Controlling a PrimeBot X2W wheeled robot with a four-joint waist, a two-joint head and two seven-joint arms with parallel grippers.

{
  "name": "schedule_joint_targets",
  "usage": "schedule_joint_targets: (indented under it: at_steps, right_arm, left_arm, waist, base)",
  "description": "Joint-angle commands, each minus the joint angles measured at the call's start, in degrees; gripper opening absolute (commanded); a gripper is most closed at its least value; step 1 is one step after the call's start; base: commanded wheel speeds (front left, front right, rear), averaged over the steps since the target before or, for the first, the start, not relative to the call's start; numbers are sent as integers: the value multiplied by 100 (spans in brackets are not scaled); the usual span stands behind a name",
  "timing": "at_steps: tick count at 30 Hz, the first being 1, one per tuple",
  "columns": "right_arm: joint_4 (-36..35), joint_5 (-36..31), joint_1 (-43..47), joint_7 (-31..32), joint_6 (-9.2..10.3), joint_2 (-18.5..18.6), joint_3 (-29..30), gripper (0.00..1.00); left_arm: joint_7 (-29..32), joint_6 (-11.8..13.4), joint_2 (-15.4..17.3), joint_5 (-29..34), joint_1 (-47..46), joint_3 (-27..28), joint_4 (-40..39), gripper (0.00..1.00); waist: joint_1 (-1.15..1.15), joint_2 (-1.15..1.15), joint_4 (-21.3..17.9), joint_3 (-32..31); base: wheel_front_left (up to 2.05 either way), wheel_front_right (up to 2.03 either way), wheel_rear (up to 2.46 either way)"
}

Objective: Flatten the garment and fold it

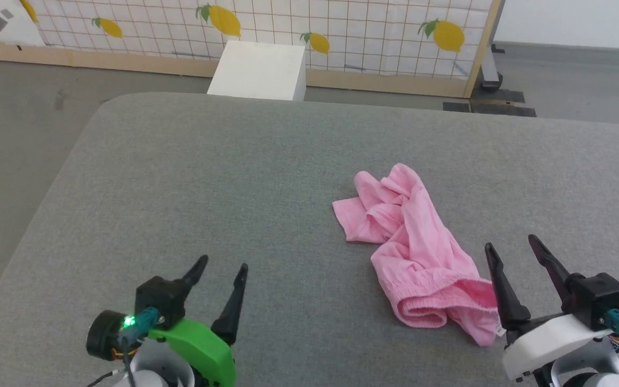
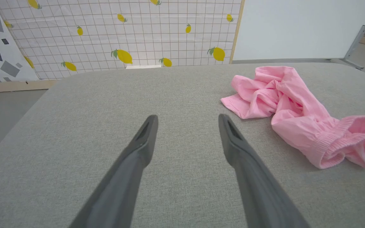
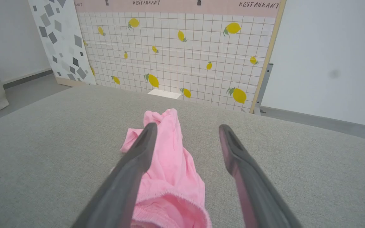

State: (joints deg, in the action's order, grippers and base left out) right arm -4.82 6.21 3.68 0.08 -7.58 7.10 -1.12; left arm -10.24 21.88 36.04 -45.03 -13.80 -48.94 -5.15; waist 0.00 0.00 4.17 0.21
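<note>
On the grey table (image 1: pixel 207 177), right of middle: the garment (image 1: pixel 417 252), bunched in a long twisted heap. Waistband (image 1: pixel 427 312) at the near end, curled over on itself; a leg hem splayed out flat at the far left. Small white tag (image 1: pixel 500 331) at the near right corner.

Left gripper (image 1: pixel 222 264): spread wide, holding nothing, over bare table, well apart from the cloth. Right gripper (image 1: pixel 511 243): likewise wide and empty, just beside the waistband end. In the right wrist view, one finger (image 3: pixel 131 171) crossing the pink, with cloth below and between the two. Cannot tell whether touching.

Judged to be at the very start of flattening: nothing spread out, no fold made.

Next, probably: take the waistband at two points, one per gripper, lift, pull apart to untwist, then lay flat. Calls for bringing the left gripper across to the cloth, coming in low against the table and closing firmly on the gathered elastic. Risk of pinching several layers at once and dragging the heap instead of opening it.
</note>
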Motion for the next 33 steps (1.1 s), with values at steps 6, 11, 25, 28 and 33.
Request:
schedule_joint_targets:
  at_steps: [6,11,25,28,33]
  right_arm:
    - [-42,-81,-61,21,9,-43,-16,100]
    - [-94,-174,-130,-19,9,-101,-10,100]
    - [-64,-324,-542,-327,9,-224,92,100]
    - [-7,-347,-615,-407,9,-269,61,100]
    - [72,-373,-713,-515,9,-338,30,100]
  left_arm:
    - [1176,-45,-3,-69,-630,-280,-288,100]
    - [2128,-196,-216,-298,-1296,-413,-490,100]
    - [4388,-571,-1045,-1629,-2693,-432,190,100]
    - [4654,-571,-1180,-1784,-2872,-437,394,100]
    - [5047,-481,-1061,-1487,-3193,-720,901,100]
  waist:
    - [0,0,-262,341]
    - [0,0,-478,710]
    - [0,0,-1239,1601]
    - [0,0,-1372,1736]
    - [0,0,-1532,1921]
  base:
    - [0,0,0]
    - [0,0,0]
    - [0,0,0]
    - [0,0,0]
    - [0,0,0]
